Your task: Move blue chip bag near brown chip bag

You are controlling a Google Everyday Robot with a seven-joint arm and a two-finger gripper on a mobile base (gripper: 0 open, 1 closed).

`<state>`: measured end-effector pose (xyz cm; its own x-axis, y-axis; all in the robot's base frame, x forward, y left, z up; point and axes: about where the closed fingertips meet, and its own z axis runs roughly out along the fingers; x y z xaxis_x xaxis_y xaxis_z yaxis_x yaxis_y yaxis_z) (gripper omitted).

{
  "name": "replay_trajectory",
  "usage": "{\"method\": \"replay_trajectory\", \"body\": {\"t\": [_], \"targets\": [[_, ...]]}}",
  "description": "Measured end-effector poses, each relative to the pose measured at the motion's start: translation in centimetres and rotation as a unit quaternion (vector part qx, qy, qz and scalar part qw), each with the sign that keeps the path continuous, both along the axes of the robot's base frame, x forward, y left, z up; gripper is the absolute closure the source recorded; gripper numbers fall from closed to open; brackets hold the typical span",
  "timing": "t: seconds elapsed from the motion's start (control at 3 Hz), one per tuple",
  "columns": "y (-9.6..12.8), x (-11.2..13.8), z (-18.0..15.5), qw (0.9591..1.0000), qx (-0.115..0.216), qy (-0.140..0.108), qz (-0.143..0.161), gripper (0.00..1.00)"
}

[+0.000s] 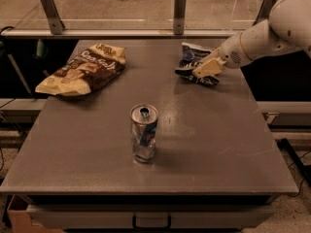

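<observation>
1. The gripper [208, 68] hangs low over the far right part of the grey table [209, 144], at the end of a white arm [262, 35] that reaches in from the right edge of the view
2. The blue chip bag [191, 57] lies crumpled right under and just behind the gripper, touching its pale tip; most of the bag shows on the gripper's left side in the view, and a small part sticks out below it
3. The gripper is closing on the bag, not merely resting on it
4. The brown chip bag [82, 69] lies flat well away from the gripper, across the table toward the left of the view, at about the same depth, with one pale end pointing to the far edge
5. A dented drink can [144, 132] stands upright nearer the camera than the gripper and to its left in the view, apart from both bags
6. Beyond the gripper, a rail with metal posts [180, 8] runs along the table's far edge
</observation>
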<state>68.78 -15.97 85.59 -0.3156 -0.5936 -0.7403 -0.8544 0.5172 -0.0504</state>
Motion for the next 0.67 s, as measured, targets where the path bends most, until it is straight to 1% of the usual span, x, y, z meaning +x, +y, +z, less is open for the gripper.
{"method": "replay_trajectory", "body": {"t": [0.33, 0.67], "targets": [[-0.2, -0.3, 2.6, 0.9994, 0.01, -0.032, 0.006, 1.0], [-0.9, -1.5, 6.5, 0.9969, -0.001, -0.075, 0.021, 1.0]]}}
